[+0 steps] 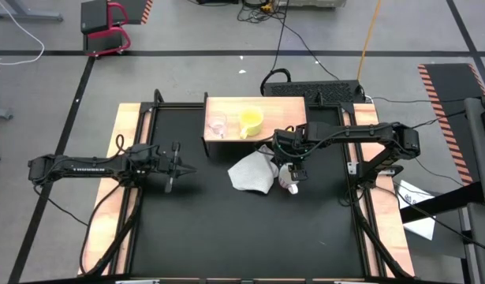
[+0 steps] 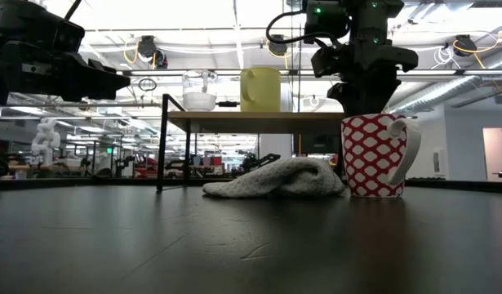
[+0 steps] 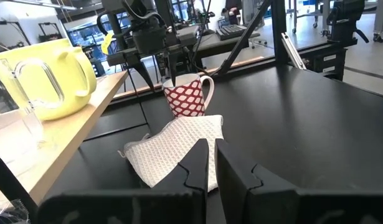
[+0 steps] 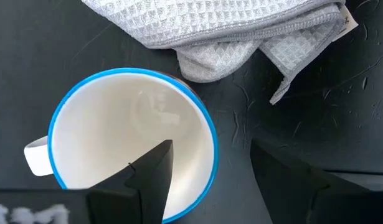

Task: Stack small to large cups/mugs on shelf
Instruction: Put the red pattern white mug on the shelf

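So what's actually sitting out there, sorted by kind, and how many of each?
Cups and mugs: 3: clear glass cup, yellow cup, red-and-white patterned mug
Cloths: 1: grey-white cloth
Shelves: 1: wooden shelf
Total: 5
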{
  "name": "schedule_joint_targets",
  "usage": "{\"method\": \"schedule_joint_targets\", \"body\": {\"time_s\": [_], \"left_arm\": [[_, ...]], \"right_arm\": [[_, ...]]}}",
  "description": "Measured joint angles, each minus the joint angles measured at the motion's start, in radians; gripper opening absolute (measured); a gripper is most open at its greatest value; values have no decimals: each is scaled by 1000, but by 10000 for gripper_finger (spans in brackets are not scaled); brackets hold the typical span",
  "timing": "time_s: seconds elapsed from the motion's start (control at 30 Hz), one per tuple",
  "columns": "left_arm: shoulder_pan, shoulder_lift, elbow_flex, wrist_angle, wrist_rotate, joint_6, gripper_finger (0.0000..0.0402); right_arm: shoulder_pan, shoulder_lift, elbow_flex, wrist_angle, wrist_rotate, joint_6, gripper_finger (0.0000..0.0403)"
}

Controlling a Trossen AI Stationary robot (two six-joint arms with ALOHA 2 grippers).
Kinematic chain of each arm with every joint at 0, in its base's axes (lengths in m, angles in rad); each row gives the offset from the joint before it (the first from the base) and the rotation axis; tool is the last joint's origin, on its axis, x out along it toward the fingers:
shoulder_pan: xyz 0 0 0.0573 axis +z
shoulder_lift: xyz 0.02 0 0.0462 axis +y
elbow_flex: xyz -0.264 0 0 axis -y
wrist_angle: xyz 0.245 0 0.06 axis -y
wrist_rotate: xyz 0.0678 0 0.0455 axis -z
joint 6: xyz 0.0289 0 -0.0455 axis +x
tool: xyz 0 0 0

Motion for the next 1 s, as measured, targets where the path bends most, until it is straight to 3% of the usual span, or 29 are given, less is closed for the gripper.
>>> {"method": "schedule_joint_targets", "body": {"time_s": [1.0], "left_arm": [[0, 0, 0, 1, 0, 0, 31]], "right_arm": [[0, 0, -1, 22, 0, -11, 208]]}}
